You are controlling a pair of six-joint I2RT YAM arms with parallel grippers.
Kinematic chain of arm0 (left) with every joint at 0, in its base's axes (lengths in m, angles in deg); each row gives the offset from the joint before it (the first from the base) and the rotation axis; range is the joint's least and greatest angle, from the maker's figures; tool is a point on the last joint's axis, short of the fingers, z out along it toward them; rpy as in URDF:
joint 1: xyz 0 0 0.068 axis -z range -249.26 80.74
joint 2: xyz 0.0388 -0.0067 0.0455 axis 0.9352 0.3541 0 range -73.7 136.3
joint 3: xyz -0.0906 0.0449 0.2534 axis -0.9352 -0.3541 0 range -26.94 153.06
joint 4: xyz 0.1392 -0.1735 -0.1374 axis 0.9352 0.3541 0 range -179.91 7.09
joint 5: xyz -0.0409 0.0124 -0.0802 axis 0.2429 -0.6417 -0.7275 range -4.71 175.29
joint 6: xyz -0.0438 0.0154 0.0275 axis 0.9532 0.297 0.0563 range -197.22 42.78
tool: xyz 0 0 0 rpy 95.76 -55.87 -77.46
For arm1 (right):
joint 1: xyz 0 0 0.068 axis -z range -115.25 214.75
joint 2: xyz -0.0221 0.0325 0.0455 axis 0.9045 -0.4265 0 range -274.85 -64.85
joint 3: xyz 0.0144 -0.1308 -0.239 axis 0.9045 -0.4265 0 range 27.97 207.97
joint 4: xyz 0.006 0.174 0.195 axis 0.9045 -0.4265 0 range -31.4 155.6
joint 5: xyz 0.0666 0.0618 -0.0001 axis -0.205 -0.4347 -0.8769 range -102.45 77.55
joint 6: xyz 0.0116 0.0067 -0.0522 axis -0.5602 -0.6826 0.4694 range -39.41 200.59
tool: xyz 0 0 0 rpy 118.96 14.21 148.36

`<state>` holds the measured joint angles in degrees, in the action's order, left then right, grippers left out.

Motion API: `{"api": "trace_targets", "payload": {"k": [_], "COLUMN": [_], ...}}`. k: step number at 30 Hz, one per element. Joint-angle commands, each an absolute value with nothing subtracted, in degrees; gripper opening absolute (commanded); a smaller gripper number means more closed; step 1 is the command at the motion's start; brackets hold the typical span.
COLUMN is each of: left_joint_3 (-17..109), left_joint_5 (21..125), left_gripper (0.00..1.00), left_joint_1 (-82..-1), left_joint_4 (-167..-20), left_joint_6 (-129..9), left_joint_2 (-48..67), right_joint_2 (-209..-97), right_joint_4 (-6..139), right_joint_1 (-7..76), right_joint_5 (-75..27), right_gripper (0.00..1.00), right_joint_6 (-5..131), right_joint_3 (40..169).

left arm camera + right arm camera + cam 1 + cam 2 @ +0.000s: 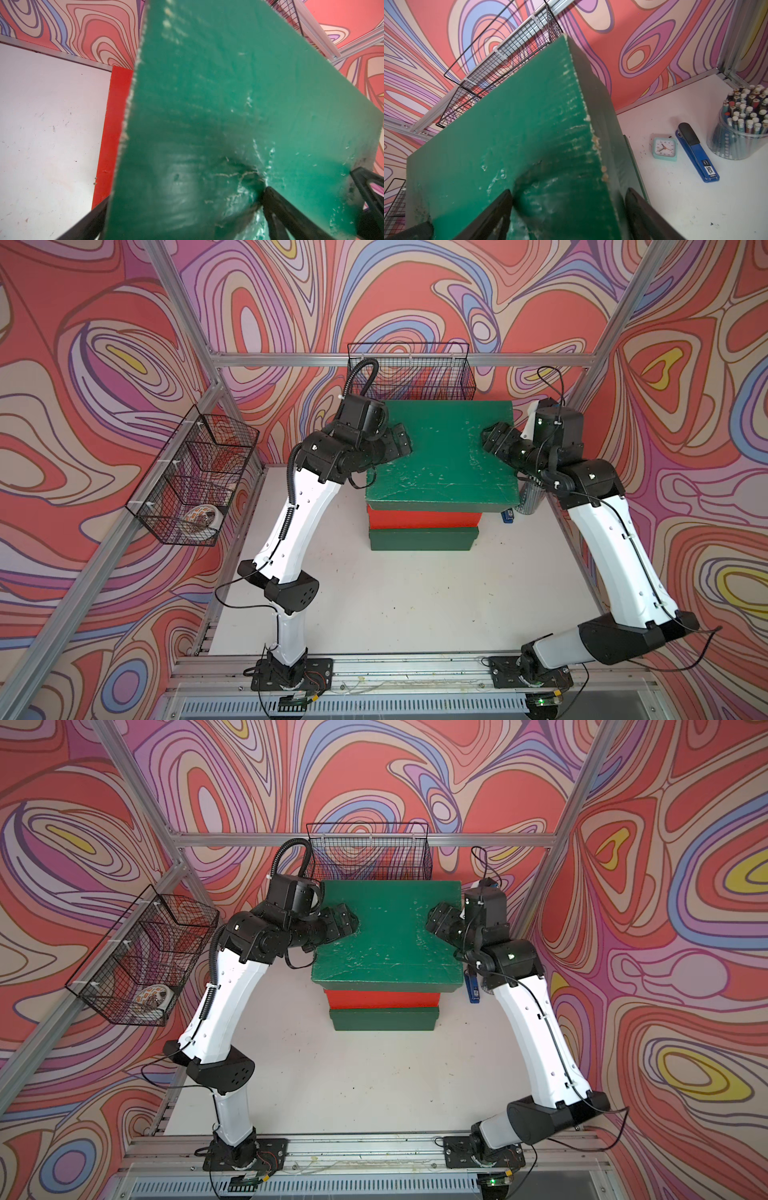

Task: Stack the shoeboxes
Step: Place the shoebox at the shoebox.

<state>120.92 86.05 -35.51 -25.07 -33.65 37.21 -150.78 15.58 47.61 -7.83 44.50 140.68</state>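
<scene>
**Left tool** [401, 443]: jaws set wide, clamped over the left short end of the top green shoebox [444, 452]. In the left wrist view, one finger [278, 207] bears down on the lid and the cardboard is dented under its tip. The other finger [91, 218] runs below the box's edge, its tip hidden.

**Right tool** [492, 439]: the same hold on the opposite short end. In the right wrist view, one finger [496, 207] is on the lid beside a crease. The second [641, 209] stands outside the end wall, lower down.

**Top green shoebox:** uppermost in the pile, lid up, scuffed white along the edges and around both grip spots. It sits slightly skewed against the boxes below. Cannot tell from either top view whether its base rests on the red shoebox [424, 518] or hangs just above it.

**Red shoebox:** middle of the pile, directly on the bottom green shoebox [422, 541], fronts near flush. The bottom box stands on the white counter [415, 605], toward the back, between the two arms.

**Surroundings:**
- On the counter just right of the pile, near the back right corner: a small pale-blue clock [665, 149], a blue stapler [695, 151] and a clear cup of pencils [737, 128].
- A black wire basket [411, 373] hangs on the back rail behind the pile.
- A second wire basket [195, 477] on the left rail holds a white roll [201, 522].
</scene>
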Motion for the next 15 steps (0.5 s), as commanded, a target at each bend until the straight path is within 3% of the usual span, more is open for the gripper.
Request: {"api": "trace_targets", "payload": {"k": [1,15], "left_joint_3": [121.18,118.47], "left_joint_5": [63.46,59.52], "left_gripper": [1.0,1.0], "left_joint_1": [-29.31,-33.14], "left_joint_4": [-40.17,-42.07], "left_joint_6": [-30.03,-29.32], "left_joint_2": [41.28,46.21], "right_joint_2": [-156.01,-165.86], "right_joint_4": [19.71,16.08], "right_joint_1": [42.26,48.52], "right_joint_5": [-26.43,-28.27], "right_gripper": [0.85,0.85], "right_joint_6": [41.19,42.67], "right_joint_3": [143.74,148.82]}}
